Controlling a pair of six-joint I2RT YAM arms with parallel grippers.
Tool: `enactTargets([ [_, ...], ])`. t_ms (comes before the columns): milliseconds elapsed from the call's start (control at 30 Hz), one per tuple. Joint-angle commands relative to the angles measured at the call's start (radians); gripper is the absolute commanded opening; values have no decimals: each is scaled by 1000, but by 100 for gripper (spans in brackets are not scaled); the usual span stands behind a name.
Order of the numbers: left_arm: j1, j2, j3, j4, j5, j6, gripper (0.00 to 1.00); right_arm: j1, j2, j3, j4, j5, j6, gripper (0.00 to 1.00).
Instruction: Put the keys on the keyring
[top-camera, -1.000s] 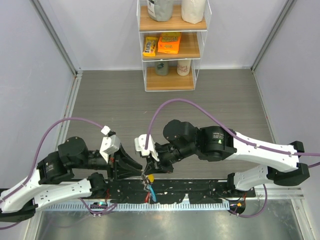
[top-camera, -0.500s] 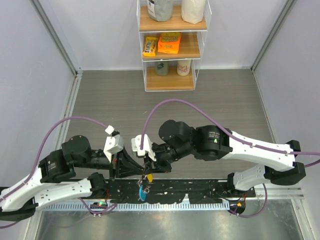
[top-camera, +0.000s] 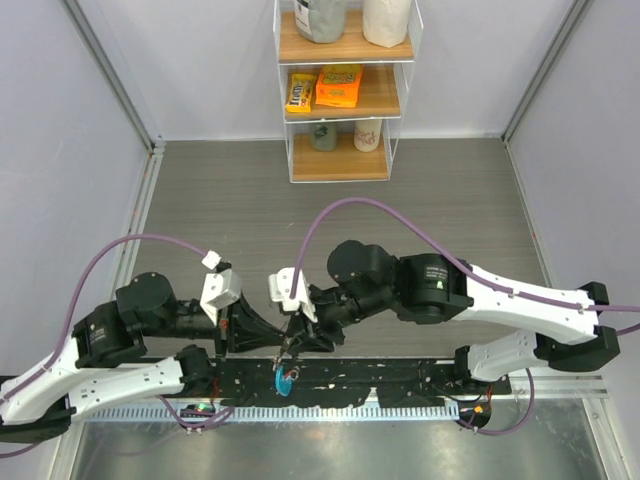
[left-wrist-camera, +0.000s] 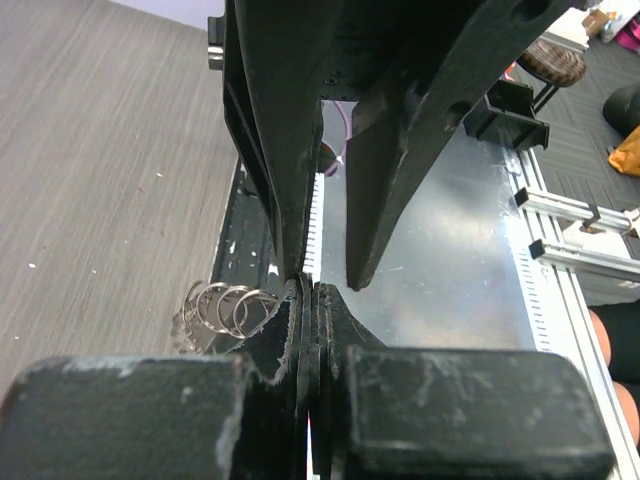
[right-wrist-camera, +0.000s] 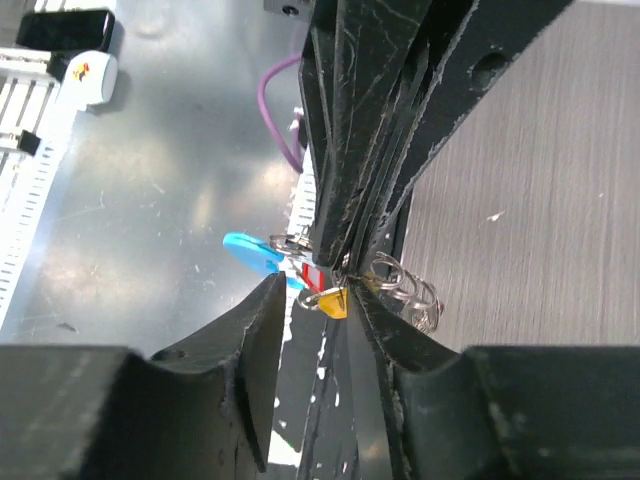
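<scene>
Right wrist view: keyring (right-wrist-camera: 405, 288) pinched in the left gripper (right-wrist-camera: 335, 262), keys sitting in the gap of the right gripper (right-wrist-camera: 318, 290).
Keyring is thin shiny silver wire. It looks like a little stack of overlapping coils poking out beside the left gripper's tips, with a smooth blue tag (right-wrist-camera: 250, 252) of crescent-ish plastic on the other side. Left gripper's matte black, scuffed fingers are pressed flat together on the wire. Right gripper's fingers stand apart, and the tiny yellow key (right-wrist-camera: 335, 301) and red key (right-wrist-camera: 312, 278) sit between them, right at the left gripper's tips; can't tell if either pad touches them. It's all over the edge where the brushed metal sheet (right-wrist-camera: 150, 200) meets the grey wood-grain tabletop (right-wrist-camera: 540, 200).
</scene>
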Motion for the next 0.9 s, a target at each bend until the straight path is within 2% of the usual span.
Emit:
enactTargets([
  [0, 1, -40, -11, 118, -20, 2, 0, 9, -128, -79, 175, 46, 20, 39],
  [167, 0, -68, -35, 197, 5, -12, 0, 9, -203, -143, 247, 87, 39, 41],
  [433, 0, -86, -61, 291, 38, -30, 0, 11, -196, -150, 281, 121, 26, 41],
  [867, 1, -112, -86, 372, 58, -47, 0, 9, -176, -136, 284, 87, 17, 40],
])
